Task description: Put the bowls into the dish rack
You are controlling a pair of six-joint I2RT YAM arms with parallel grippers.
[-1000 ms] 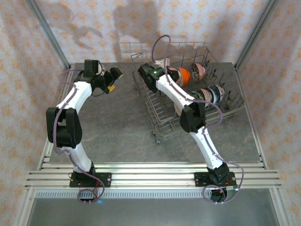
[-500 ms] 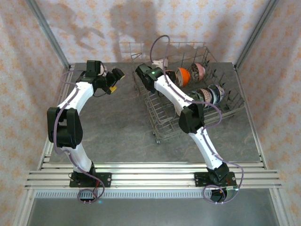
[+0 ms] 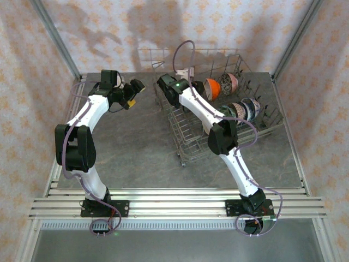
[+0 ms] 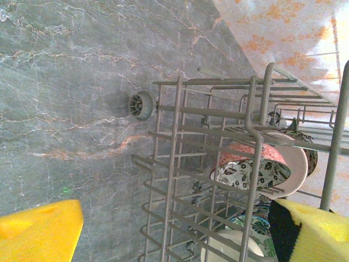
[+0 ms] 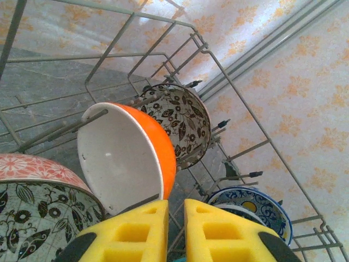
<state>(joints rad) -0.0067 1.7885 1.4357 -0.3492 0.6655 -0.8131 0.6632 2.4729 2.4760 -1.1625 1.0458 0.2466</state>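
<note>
Located the dish rack (image 3: 188, 143) right of centre in the overhead view, standing on the grey tabletop (image 3: 136, 147). Noted bowls in two groups inside it, all set on edge between the tines. Toward the top of the rack, found an orange bowl (image 3: 214, 87) with a pink patterned bowl (image 3: 230, 82) just beside it. Lower and to the right, found a tight cluster of dark patterned and blue-white bowls (image 3: 244, 109); could not count these from above.

Checked the right wrist view. Confirmed the orange bowl at frame centre, seated against the wires with its white inside turned left. Also noted a blue-white bowl with orange centre (image 5: 248, 204) at lower right and a red-topped floral bowl (image 5: 32, 207) at lower left.

Found the right end effector (image 5: 176, 229) at the bottom edge, just below the orange bowl, with its pads drawn nearly together and gripping nothing. Found the left end effector (image 3: 133, 91) at upper left of the overhead view, over bare tabletop beside the rack, pads (image 4: 38, 232) spread wide and empty.

Saw no bowl lying loose on the visible tabletop. Judged the work with the bowls not yet finished. Judged the remaining work as moving bowls in the rack with the right arm.
</note>
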